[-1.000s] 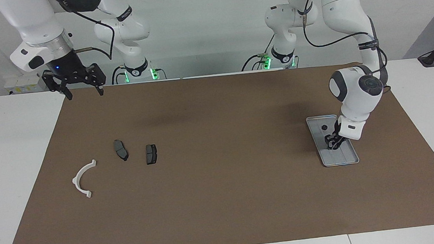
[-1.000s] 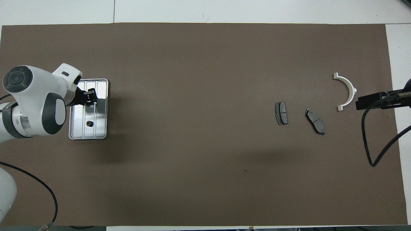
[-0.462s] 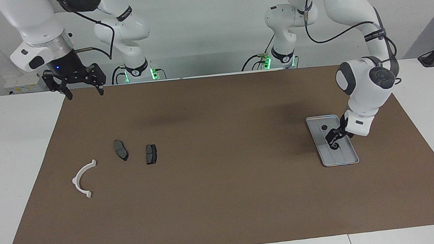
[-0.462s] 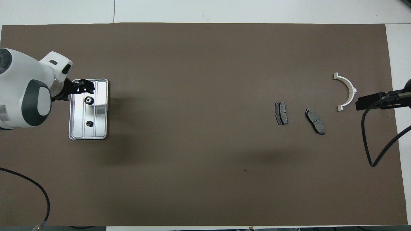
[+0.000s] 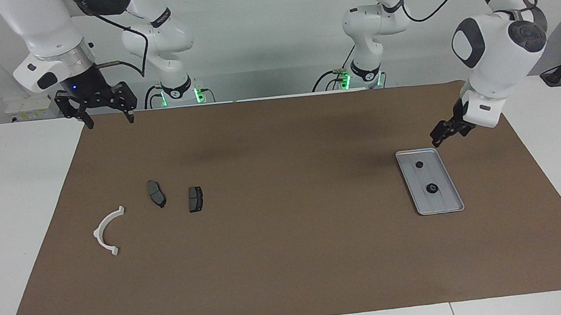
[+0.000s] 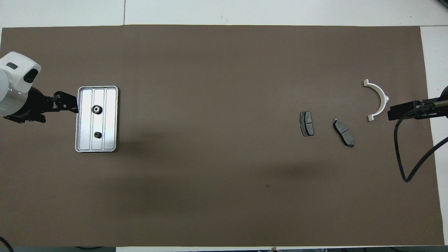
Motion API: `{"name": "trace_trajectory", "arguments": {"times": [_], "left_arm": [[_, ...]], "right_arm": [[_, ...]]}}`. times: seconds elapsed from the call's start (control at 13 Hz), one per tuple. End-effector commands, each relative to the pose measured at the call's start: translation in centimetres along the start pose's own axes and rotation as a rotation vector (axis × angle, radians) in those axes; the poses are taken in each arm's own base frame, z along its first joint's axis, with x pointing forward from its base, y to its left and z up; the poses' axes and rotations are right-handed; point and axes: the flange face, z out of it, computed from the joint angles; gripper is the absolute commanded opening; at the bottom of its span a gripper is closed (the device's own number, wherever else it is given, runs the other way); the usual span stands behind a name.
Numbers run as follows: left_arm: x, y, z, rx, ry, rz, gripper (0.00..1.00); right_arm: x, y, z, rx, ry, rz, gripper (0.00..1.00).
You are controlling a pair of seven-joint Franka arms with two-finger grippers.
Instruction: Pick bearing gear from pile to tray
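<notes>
The silver tray lies on the brown mat toward the left arm's end, also in the overhead view. Two small black bearing gears lie in it, apart from each other, and show from overhead. My left gripper is open and empty, raised over the mat just beside the tray. The pile holds a white half-ring bracket and two dark brake pads. My right gripper is open, high up, waiting.
The brown mat covers most of the white table. The right gripper's tip and its black cable show beside the bracket in the overhead view. The brake pads lie side by side.
My left gripper let go of a bearing gear in the tray, then rose and drew back off the tray toward the robots. The right arm has not moved.
</notes>
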Motion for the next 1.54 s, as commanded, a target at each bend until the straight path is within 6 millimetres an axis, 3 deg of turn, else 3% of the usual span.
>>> {"name": "trace_trajectory", "arguments": {"times": [0.0, 0.23, 0.31, 0.62, 0.85, 1.08, 1.46], "left_arm": [[-3.3, -1.0, -3.7, -0.003, -0.019, 0.016, 1.00], [-4.2, -2.3, -6.4, 0.005, -0.055, 0.011, 1.00], [-4.2, -2.8, -6.4, 0.002, -0.054, 0.003, 1.00], [-4.4, -1.5, -6.1, 0.003, -0.038, 0.016, 1.00], [-3.2, -2.2, -6.1, -0.022, 0.000, 0.002, 1.00], [-0.7, -2.5, -8.1, -0.036, -0.015, -0.014, 1.00], [-1.0, -2.0, -8.2, -0.054, -0.020, -0.006, 1.00]], "right_arm": [[-0.3, 0.0, -0.3, 0.024, 0.004, -0.008, 1.00], [-0.3, 0.0, -0.3, 0.024, 0.004, -0.010, 1.00], [-0.3, -0.1, -0.3, 0.024, 0.004, -0.011, 1.00], [-0.4, 0.0, -0.3, 0.024, 0.002, -0.010, 1.00], [-0.4, 0.0, -0.2, 0.025, 0.001, -0.010, 1.00], [-0.4, 0.0, -0.2, 0.025, 0.001, -0.011, 1.00], [-0.4, 0.0, -0.2, 0.025, 0.001, -0.011, 1.00]]}}
